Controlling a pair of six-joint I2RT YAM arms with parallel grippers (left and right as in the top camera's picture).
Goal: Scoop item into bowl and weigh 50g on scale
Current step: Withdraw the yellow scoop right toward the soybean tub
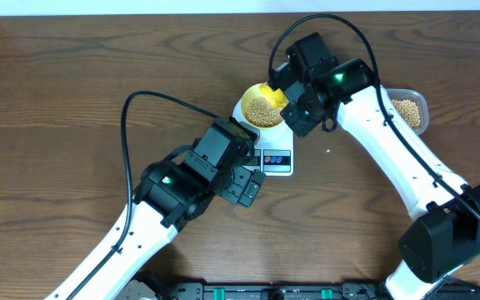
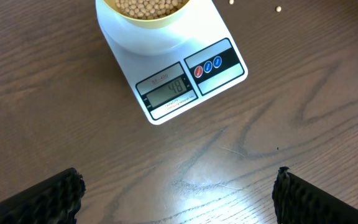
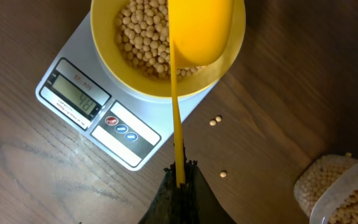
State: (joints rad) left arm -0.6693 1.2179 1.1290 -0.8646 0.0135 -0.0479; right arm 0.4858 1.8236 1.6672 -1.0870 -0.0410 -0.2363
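The right gripper [image 1: 297,107] pinches a scoop [image 1: 276,97], just ahead of its fingers, over the bowl [image 1: 255,89] (beans [image 1: 262,109] inside) on the scale [image 1: 283,167].

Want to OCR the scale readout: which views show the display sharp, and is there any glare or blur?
Left wrist: the scale display is sharp and evenly lit with no glare, and the digits are legible. Right wrist: the display is skewed but still readable, and the yellow scoop close to the lens looks soft. Overhead: even light, but the display is too small to read.
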